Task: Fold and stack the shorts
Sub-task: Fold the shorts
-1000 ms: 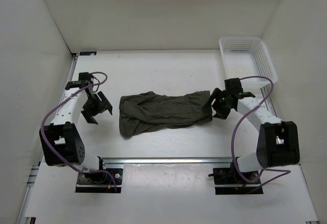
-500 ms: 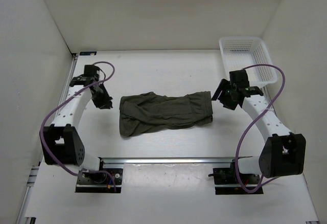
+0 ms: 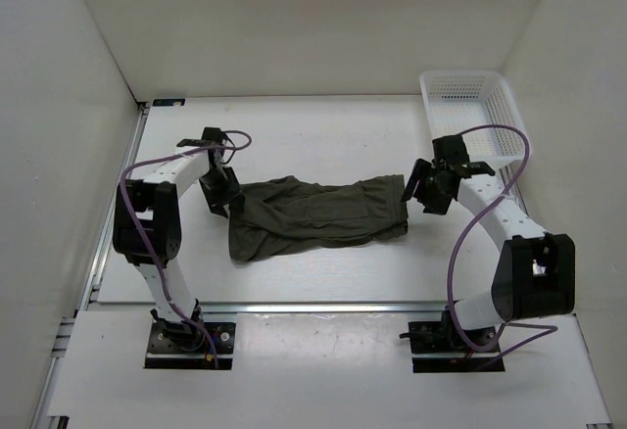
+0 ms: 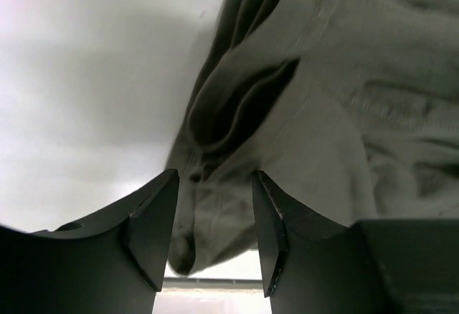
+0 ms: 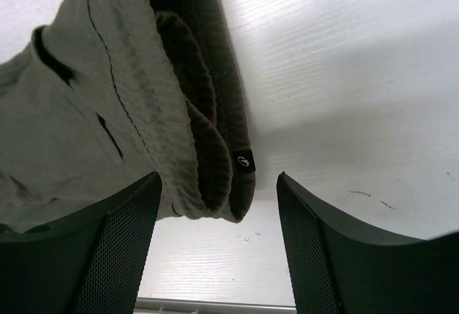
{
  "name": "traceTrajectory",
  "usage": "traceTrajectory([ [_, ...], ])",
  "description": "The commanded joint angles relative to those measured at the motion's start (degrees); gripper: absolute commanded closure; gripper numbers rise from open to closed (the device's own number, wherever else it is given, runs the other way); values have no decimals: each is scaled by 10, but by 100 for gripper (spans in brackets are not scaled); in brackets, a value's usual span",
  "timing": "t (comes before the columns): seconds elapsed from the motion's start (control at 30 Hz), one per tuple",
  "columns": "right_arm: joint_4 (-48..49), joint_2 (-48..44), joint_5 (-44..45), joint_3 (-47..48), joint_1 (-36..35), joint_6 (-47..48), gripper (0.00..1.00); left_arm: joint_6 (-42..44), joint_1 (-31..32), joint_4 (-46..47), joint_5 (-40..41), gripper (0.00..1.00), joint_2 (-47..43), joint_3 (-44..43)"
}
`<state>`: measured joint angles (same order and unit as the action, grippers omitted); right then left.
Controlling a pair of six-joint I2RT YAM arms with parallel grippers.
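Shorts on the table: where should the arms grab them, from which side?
Take the shorts by their two short ends, from above. They lie flat, long axis left to right. The right end is a thick ribbed band; the left end a layered hem. The left gripper and right gripper, both open, hang over those ends.

Bare tabletop [image 3: 323, 140] lies open behind the shorts [image 3: 318, 215] and in front of them. The left pincer [image 3: 221, 200] crowds their left end and the right pincer [image 3: 419, 194] their right end, both spread. Behind and right of the shorts, a basket [image 3: 468, 114] fills the corner.
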<state>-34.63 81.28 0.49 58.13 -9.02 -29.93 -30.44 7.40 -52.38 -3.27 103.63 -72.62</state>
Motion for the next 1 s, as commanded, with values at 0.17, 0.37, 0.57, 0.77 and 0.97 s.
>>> traceTrajectory([
  [0.17,8,50,-66,25,-1,39,31,7,10,22,-5,79,39,-54],
  [0.37,8,50,-78,25,-12,39,36,7,20,22,3,90,33,-60],
  [0.57,8,39,-84,20,-23,44,45,2,20,5,8,90,3,-60],
  [0.77,3,33,-89,20,-23,50,87,-10,25,-48,13,90,-112,-47],
  [0.97,3,27,-78,9,-23,50,96,-47,31,-67,-9,90,-240,86],
])
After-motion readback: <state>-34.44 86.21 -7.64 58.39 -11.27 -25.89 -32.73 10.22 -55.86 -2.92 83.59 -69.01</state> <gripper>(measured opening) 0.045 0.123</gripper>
